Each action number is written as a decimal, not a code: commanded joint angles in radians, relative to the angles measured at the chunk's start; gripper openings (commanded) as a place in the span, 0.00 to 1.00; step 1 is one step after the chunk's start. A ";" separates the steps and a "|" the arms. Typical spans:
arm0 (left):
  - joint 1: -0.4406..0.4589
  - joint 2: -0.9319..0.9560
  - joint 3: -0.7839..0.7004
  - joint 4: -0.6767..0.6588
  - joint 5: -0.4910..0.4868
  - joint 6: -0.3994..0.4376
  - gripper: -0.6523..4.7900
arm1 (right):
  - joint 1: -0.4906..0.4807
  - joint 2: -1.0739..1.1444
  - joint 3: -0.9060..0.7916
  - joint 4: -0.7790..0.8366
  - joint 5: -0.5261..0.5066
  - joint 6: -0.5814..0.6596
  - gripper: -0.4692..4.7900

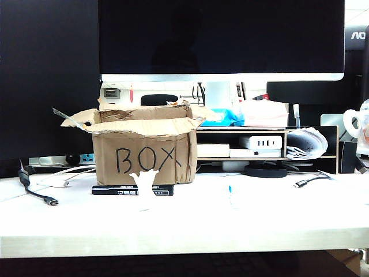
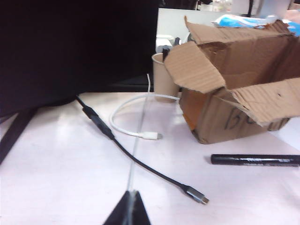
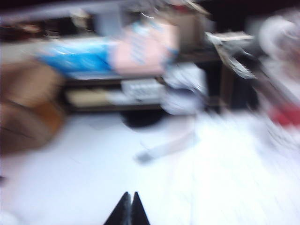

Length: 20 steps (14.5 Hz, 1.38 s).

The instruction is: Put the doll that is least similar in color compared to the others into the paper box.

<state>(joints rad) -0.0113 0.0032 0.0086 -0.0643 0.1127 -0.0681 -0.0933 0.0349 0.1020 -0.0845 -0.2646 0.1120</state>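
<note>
While both tools, left tool (image 2: pixel 127 208) and right tool (image 3: pixel 128 208), sit clenched and empty above the bench (image 1: pixel 259 216), the paper box (image 1: pixel 144 151) stands open-flapped.

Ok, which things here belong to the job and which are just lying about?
Job: paper box; left gripper, shut over the table by the cables; right gripper, shut over the table. No yellow doll in view.

Lying about: white raised-arm figure, tiny white figure, black marker, black cable, white cable.
</note>
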 commanded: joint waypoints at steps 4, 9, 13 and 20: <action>0.000 0.000 0.001 0.012 0.003 0.001 0.11 | 0.100 -0.032 -0.097 0.018 0.093 0.000 0.08; 0.000 0.000 0.001 0.012 0.003 0.002 0.11 | 0.141 -0.032 -0.097 0.029 0.220 0.000 0.08; 0.000 0.000 0.001 0.012 0.004 0.001 0.11 | 0.140 -0.032 -0.097 0.030 0.241 0.000 0.08; 0.000 0.000 0.001 0.012 0.003 0.001 0.11 | 0.140 -0.032 -0.097 0.035 0.240 0.000 0.08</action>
<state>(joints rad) -0.0113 0.0032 0.0086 -0.0643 0.1127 -0.0681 0.0483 0.0032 0.0116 -0.0681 -0.0277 0.1120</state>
